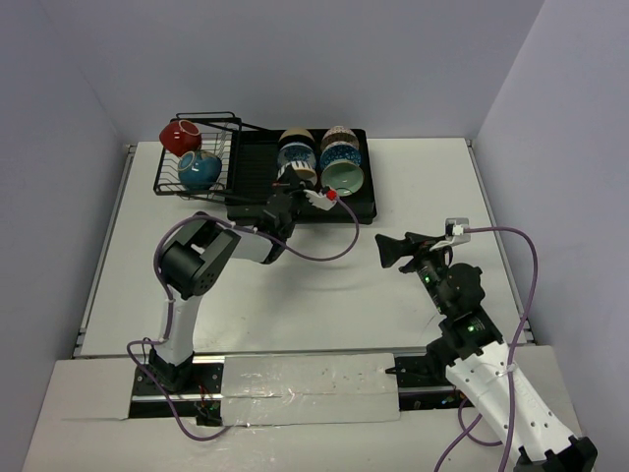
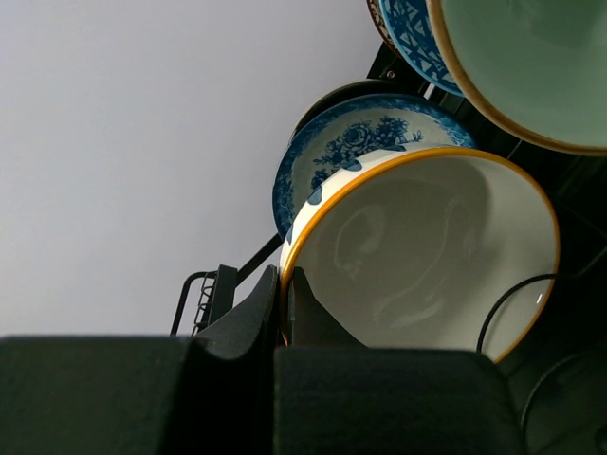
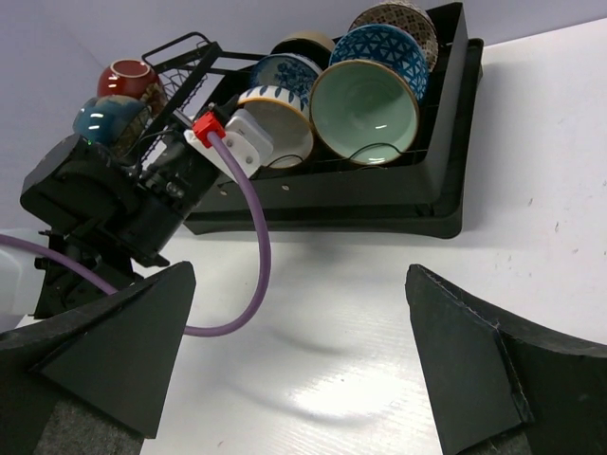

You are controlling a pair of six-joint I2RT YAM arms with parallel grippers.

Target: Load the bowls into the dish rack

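The black dish rack (image 1: 366, 208) lies at the back of the table, its wire basket (image 1: 167, 182) joined at the left end. My left gripper (image 2: 285, 280) is shut on the rim of a white bowl with an orange rim (image 2: 427, 256), holding it on edge in the tray's front middle. Behind it stands a blue floral bowl (image 2: 351, 147). To its right are a green bowl (image 2: 531, 66) and a blue lattice bowl (image 2: 408, 28). My right gripper (image 3: 299, 351) is open and empty over bare table in front of the rack (image 3: 417, 204), well to the right of the left arm.
The basket holds a red bowl (image 1: 180, 136) and a teal bowl (image 1: 200, 169). Two more patterned bowls (image 1: 339, 135) stand at the tray's back. The left arm's purple cable (image 3: 256, 275) loops over the table in front of the rack. Walls close in on three sides.
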